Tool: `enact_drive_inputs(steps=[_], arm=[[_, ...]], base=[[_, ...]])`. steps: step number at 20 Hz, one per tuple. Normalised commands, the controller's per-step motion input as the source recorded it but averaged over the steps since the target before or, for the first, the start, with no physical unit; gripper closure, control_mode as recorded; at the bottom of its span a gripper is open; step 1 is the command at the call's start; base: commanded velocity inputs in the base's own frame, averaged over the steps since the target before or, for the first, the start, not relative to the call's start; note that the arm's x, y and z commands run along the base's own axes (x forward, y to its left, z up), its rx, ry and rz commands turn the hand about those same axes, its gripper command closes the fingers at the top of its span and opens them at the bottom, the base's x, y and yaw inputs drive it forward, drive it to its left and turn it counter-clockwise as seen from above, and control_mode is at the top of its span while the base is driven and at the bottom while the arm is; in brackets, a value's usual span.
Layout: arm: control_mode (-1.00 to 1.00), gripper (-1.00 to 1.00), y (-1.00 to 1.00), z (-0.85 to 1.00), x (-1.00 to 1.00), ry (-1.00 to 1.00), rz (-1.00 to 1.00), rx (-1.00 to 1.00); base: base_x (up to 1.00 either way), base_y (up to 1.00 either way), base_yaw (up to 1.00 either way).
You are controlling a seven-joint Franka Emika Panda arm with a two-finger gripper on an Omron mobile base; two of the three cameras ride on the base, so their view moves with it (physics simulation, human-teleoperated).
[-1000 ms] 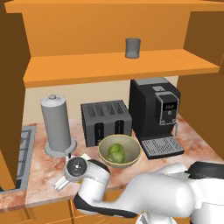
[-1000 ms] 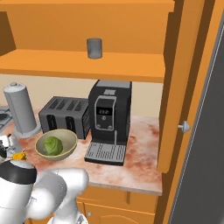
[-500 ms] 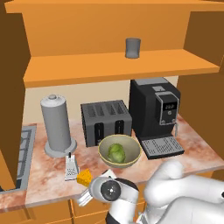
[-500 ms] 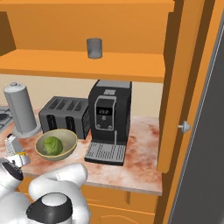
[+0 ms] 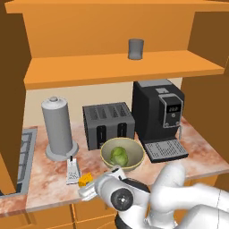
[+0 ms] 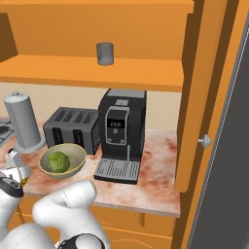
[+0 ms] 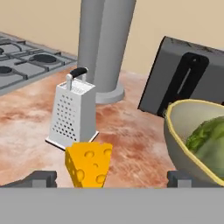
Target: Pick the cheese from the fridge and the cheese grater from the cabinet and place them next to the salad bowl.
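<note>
— Claw [image 7: 107, 178] jaws are held wide apart, nothing gripped. Cheese [image 7: 89, 163] is set on the counter [image 7: 131, 140] between them, beside the grater [image 7: 72, 114], near the bowl [image 7: 192, 144].

— Placing seems done; backing away is called for.

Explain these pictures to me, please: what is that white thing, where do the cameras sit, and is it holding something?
The white thing is a robot arm on a driving base. Two cameras ride on the base, behind the arm to its left and right; the third sits on its hand. On the counter stand a paper-towel holder, a toaster, a coffee machine and the salad bowl. Beside the bowl are the cheese grater and the cheese. The gripper is open and holds nothing.
</note>
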Motion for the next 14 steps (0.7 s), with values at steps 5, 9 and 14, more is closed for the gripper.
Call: enact_drive_inputs(steps=[5,9,14], arm=[[-1.00,-1.00,0.13,1.00,0.01,-0.12,-0.18,0.00],[-1.00,-1.00,-0.03,1.00,-0.32,-0.17,-0.08,0.00],[-1.00,-1.00,-0.16,1.00,-0.10,-0.07,-0.02,0.00]], base=[[0.00,0.00,0.00],[0.00,0.00,0.00],[0.00,0.00,0.00]])
